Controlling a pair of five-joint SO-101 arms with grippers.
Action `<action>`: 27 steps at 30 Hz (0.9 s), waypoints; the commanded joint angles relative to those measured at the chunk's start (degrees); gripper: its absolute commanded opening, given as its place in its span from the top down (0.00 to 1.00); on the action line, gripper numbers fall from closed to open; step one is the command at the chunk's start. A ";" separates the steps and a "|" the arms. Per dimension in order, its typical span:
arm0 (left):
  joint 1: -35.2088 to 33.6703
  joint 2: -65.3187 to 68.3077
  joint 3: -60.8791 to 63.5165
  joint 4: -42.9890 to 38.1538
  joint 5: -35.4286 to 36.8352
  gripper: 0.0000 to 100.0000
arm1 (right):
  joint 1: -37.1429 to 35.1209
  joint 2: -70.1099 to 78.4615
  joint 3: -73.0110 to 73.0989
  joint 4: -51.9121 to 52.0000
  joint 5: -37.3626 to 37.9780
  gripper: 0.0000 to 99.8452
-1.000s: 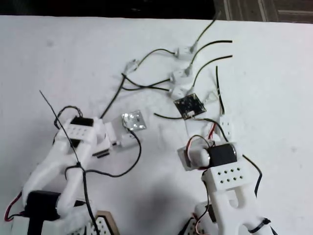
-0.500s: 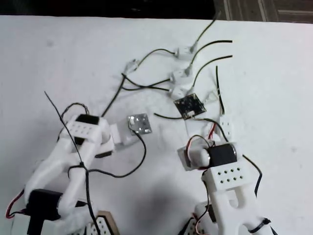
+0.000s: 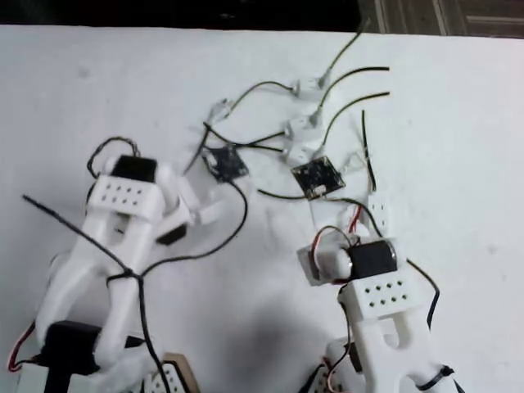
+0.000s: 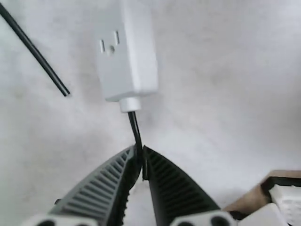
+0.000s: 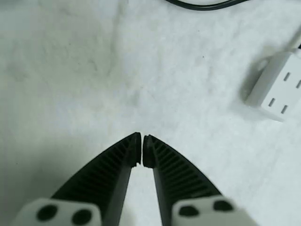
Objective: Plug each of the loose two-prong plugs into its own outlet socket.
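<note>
Pinching a thin black cord (image 4: 134,125) just behind a white outlet block (image 4: 127,52), the left pincer (image 4: 140,157) is seen with its jaws closed onto the cord and nothing else between them. The block's face, with two slots and a round hole, is turned up and no plug is seated in it. A loose black wire (image 4: 35,52) lies beside the block, apart from it.

From the high view, the left pincer (image 3: 206,211) is placed at about 9 o'clock from the table's (image 3: 98,82) middle, and the held cord is traced from it up to the outlet block (image 3: 225,164), which appears white from above and lies at about 11 o'clock. The other task parts are gathered at about 1 o'clock: several white connectors (image 3: 299,127) on black leads, lying close together. Whether any of these is already mated cannot be told.

The right arm (image 3: 385,303) is set at 5 o'clock. The right pincer (image 5: 142,141) is held over bare table with its jaws closed together and empty. A white outlet strip (image 5: 277,89) lies near it, untouched, and its slots are seen unfilled.

The task is judged to be at an early stage: one outlet is being handled by its cord, no plug is seen pushed home, and every insertion appears to be left to do.
</note>
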 commanded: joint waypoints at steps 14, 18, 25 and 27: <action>-2.15 18.24 -22.86 16.44 10.37 0.98 | 0.31 -0.66 -0.53 -0.66 0.26 0.98; -3.91 31.52 -33.14 17.23 10.11 0.98 | 0.31 -0.66 -0.53 -0.57 0.26 0.98; -6.81 45.32 -48.88 17.41 10.02 0.98 | 0.31 -0.66 -0.53 -0.75 0.53 0.98; -7.87 47.87 -53.01 17.41 10.02 0.98 | 0.31 -0.66 -0.53 -0.75 0.53 0.98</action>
